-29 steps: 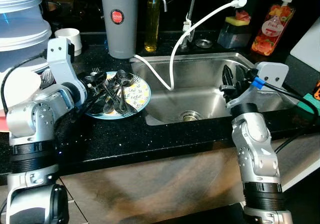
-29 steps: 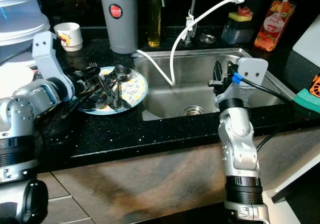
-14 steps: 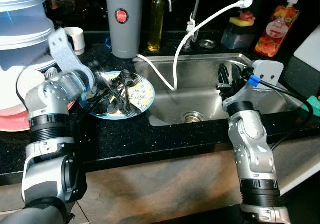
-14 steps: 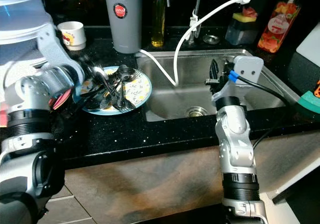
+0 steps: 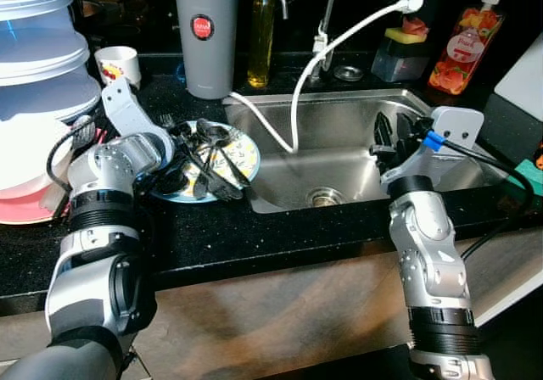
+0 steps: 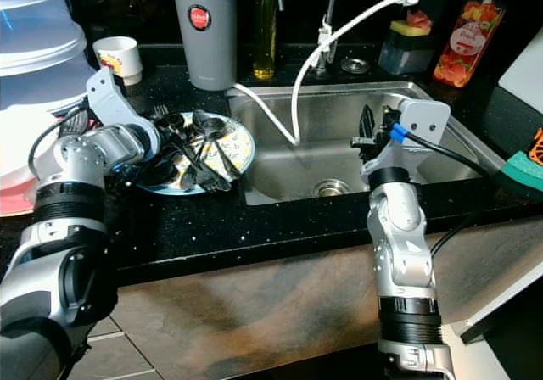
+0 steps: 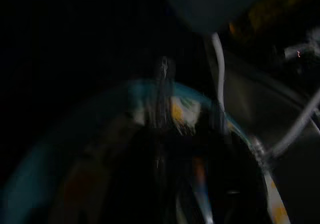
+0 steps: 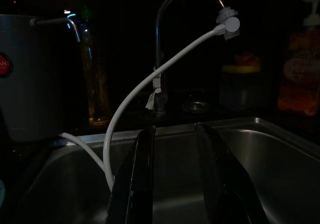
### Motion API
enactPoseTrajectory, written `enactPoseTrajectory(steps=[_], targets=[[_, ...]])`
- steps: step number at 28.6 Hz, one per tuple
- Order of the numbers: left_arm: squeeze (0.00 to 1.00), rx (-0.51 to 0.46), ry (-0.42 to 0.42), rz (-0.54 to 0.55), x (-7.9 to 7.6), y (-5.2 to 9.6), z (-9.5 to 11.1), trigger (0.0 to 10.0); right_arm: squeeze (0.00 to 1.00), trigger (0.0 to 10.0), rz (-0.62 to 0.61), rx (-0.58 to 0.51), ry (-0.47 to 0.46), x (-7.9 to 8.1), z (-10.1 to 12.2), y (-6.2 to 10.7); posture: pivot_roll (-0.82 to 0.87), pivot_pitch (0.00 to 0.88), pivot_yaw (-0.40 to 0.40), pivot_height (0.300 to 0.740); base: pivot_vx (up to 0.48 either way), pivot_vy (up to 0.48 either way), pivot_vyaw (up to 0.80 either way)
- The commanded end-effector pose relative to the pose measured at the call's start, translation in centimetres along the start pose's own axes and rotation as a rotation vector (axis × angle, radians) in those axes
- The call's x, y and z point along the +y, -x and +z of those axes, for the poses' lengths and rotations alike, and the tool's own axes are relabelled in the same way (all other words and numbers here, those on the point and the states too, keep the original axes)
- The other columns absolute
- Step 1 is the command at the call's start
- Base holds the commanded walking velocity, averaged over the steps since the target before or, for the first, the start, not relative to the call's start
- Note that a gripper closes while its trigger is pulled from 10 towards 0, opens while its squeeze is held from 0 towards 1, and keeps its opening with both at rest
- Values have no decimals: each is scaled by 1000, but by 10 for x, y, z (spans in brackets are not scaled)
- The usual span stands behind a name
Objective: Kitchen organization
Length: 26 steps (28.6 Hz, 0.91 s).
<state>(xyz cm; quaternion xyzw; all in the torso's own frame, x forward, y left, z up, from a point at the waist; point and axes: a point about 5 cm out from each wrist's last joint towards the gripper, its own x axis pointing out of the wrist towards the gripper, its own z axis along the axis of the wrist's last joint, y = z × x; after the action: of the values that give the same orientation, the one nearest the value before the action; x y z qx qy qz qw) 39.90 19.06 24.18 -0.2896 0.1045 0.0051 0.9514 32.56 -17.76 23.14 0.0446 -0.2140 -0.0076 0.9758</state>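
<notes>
Left end effector [image 5: 182, 155]: I hold it over the round floral plate [image 5: 242, 151] of dark cutlery [image 5: 208, 155] on the black bench [image 5: 254, 236], finger state unclear | cutlery handles run toward me | right end effector [image 8: 175, 184]: fingers apart over steel sink [image 5: 339, 142], farther off.

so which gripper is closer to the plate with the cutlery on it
Left. The left gripper is right over the plate, down among the cutlery. The right gripper hangs over the sink, across the basin from the plate.
</notes>
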Motion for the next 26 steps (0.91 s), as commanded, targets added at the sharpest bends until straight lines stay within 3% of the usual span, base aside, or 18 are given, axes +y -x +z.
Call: enactPoseTrajectory(steps=[1,4,11,15,16,19,21,22,23,26], targets=[[0,-131,-75,5,-6,5,15,0,0,10000,3,-5,2,0,1,-1,75,2,-39,740,0,0,0],[0,-245,-128,-4,-10,11,30,0,0,10000,6,-5,-2,1,1,-1,75,3,-41,740,0,0,0],[0,-286,-153,-29,-16,17,39,0,0,10000,10,-4,-2,2,1,-1,75,3,-41,740,0,0,0],[0,-362,-241,-77,-22,23,49,0,0,10000,9,-6,-3,2,1,-1,76,2,-41,740,0,0,0],[0,-409,-265,-136,-29,28,55,10000,0,10000,9,-6,-4,2,1,-1,76,2,-41,740,0,0,0],[0,-496,-271,-310,-48,40,68,10000,0,10000,10,-6,-5,3,1,-1,78,2,-40,740,0,0,0],[0,-501,-265,-354,-52,42,70,10000,0,10000,10,-7,-5,3,1,-2,78,2,-40,740,0,0,0],[0,-429,-282,-506,-65,44,66,10000,0,10000,11,-10,-7,3,1,-2,77,0,-37,740,0,0,0],[0,-386,-305,-556,-68,44,61,10000,0,10000,12,-11,-7,3,1,-2,75,0,-35,740,0,0,0],[0,-248,-612,-502,-56,33,43,10000,0,10000,16,-19,-8,4,3,-2,71,1,-23,740,0,0,0]])
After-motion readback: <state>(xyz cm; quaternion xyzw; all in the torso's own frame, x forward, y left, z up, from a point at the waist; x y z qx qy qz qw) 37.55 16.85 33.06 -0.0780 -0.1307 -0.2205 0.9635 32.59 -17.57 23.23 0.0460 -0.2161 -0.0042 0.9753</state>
